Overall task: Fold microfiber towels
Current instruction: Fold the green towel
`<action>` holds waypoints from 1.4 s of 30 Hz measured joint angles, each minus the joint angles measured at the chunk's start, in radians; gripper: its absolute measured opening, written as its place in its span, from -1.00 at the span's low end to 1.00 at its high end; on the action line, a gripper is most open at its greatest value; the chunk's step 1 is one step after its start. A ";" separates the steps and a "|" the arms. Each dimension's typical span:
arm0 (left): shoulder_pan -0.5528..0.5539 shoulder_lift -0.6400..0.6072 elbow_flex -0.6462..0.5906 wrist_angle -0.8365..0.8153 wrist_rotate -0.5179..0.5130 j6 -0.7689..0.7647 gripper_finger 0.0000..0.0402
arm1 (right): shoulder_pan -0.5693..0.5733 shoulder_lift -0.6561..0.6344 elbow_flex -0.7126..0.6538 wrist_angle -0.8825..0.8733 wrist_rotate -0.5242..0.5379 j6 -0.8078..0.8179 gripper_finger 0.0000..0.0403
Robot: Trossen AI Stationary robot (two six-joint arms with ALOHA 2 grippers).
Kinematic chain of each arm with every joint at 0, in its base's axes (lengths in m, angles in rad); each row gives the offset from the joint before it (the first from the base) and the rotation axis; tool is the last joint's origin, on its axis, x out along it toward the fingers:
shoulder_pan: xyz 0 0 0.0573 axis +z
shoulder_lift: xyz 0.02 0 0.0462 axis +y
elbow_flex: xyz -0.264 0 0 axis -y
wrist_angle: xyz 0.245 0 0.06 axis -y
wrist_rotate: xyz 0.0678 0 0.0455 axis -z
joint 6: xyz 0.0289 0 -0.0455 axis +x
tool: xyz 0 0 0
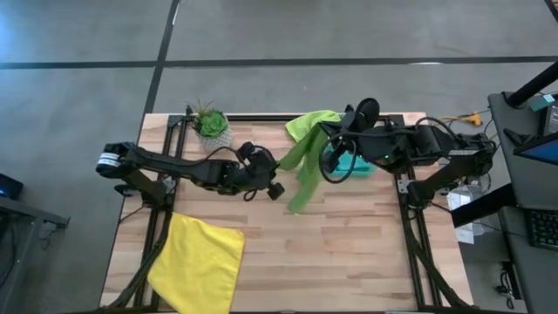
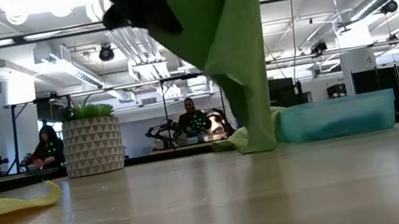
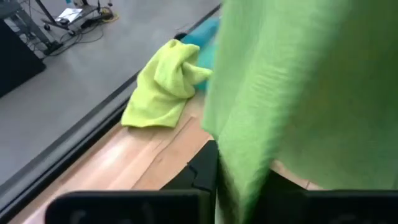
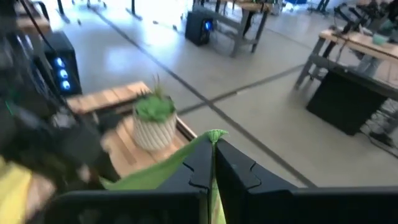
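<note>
Two grippers' jaws clamped on one floppy lime green towel point(image 1: 303, 166) hanging in soft folds, left gripper point(image 1: 277, 166), right gripper point(image 1: 331, 144)

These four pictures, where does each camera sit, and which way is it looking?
High view: overhead, straight down on the table; both arms show.
Low view: at tabletop height, looking level into the room; the hanging lime green towel fills the middle.
Left wrist view: on the left arm, facing that towel; left gripper shut on it.
Right wrist view: on the right arm; right gripper pinches the towel.
Shared: the towel, in all four.
</note>
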 joint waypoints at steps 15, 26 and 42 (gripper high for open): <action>-0.005 -0.240 -0.001 -0.217 0.526 -0.010 -1.00 | 0.084 -0.006 -0.029 -0.281 -0.222 0.118 -0.96; -0.179 -0.205 0.002 -0.097 1.209 -0.265 -1.00 | 0.449 -0.005 -0.176 -0.239 -0.370 0.590 -0.96; -0.242 -0.091 -0.002 -0.126 0.972 -0.099 -1.00 | 0.563 -0.006 -0.289 -0.314 -0.385 0.948 -0.96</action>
